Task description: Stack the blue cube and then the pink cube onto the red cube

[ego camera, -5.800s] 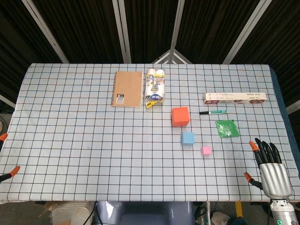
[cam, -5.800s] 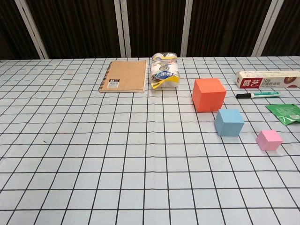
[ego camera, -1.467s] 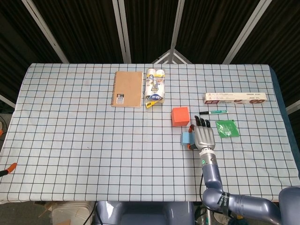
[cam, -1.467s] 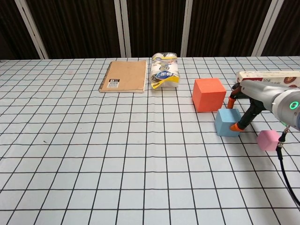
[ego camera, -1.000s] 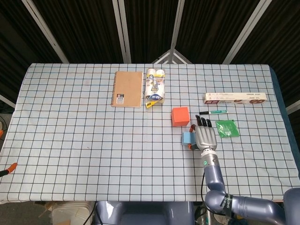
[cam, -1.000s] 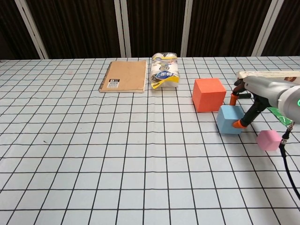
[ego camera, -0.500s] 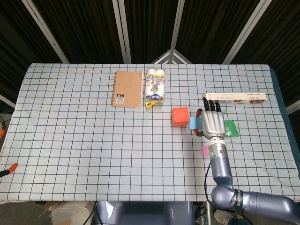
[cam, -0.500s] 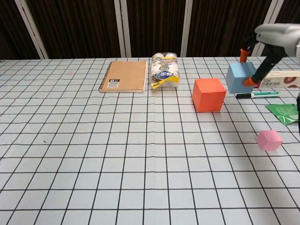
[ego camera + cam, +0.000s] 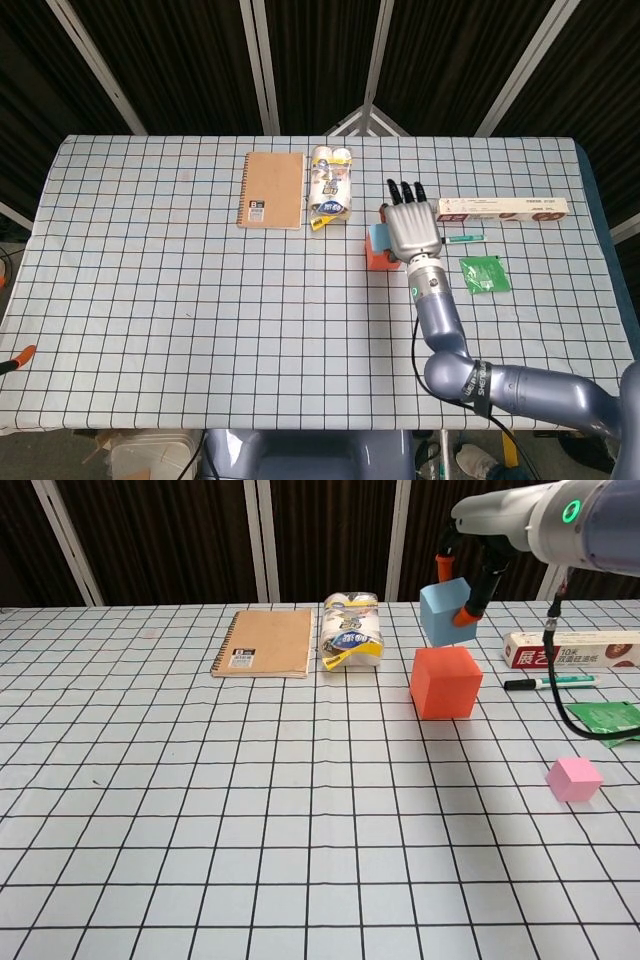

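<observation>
The right robot hand [image 9: 470, 565] gripped the blue cube [image 9: 447, 611] between orange-tipped fingers and held it tilted in the air, just above the red cube [image 9: 445, 681] and clear of its top face. The red cube sat on the checked bench [image 9: 200, 810]. The pink cube [image 9: 574, 778] lay alone to the near right, well apart from the red one. A marker pen [image 9: 548, 682] lay beyond it. The left robot hand was mostly out of view.
</observation>
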Action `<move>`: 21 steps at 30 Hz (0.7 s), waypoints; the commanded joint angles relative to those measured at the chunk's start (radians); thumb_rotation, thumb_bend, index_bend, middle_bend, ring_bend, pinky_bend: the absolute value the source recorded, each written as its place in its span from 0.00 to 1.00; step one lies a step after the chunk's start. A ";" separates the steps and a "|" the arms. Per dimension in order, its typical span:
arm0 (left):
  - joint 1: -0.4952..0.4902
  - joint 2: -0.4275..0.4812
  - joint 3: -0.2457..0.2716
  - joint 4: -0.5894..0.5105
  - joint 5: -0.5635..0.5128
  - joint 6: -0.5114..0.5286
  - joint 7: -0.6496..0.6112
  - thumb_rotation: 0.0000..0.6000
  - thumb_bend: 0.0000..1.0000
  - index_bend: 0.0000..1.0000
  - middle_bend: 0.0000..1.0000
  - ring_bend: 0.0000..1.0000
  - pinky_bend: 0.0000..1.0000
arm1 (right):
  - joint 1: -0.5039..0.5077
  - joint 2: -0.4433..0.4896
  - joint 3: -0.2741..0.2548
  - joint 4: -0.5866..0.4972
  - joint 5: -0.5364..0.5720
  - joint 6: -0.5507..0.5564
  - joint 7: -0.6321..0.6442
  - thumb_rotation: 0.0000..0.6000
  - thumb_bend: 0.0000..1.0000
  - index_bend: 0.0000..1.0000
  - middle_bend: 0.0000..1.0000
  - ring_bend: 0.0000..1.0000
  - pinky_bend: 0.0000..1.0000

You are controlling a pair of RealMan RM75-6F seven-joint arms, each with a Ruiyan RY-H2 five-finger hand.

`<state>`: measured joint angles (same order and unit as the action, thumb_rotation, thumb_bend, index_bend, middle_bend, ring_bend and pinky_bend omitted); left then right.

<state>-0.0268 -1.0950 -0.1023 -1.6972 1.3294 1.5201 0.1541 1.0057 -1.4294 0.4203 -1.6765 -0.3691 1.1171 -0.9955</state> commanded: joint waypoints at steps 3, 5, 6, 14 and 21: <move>-0.001 -0.008 -0.007 -0.002 -0.016 0.004 0.016 1.00 0.13 0.08 0.00 0.00 0.00 | 0.058 -0.035 -0.018 0.099 0.028 -0.074 0.011 1.00 0.29 0.46 0.00 0.00 0.00; -0.001 -0.009 -0.012 -0.002 -0.025 0.007 0.019 1.00 0.13 0.08 0.00 0.00 0.00 | 0.066 -0.041 -0.021 0.122 0.035 -0.098 0.027 1.00 0.29 0.46 0.00 0.00 0.00; -0.001 -0.011 -0.014 -0.002 -0.031 0.006 0.021 1.00 0.13 0.08 0.00 0.00 0.00 | 0.070 -0.044 -0.024 0.135 0.040 -0.113 0.036 1.00 0.29 0.46 0.00 0.00 0.00; -0.012 -0.018 -0.022 -0.004 -0.056 -0.010 0.048 1.00 0.13 0.08 0.00 0.00 0.00 | 0.096 -0.050 -0.038 0.199 0.056 -0.179 0.085 1.00 0.29 0.46 0.00 0.00 0.00; -0.014 -0.019 -0.025 -0.004 -0.066 -0.011 0.053 1.00 0.13 0.08 0.00 0.00 0.00 | 0.110 -0.041 -0.067 0.212 0.081 -0.187 0.102 1.00 0.29 0.46 0.00 0.00 0.00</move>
<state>-0.0402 -1.1138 -0.1275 -1.7018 1.2636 1.5093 0.2068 1.1141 -1.4720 0.3559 -1.4646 -0.2906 0.9296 -0.8949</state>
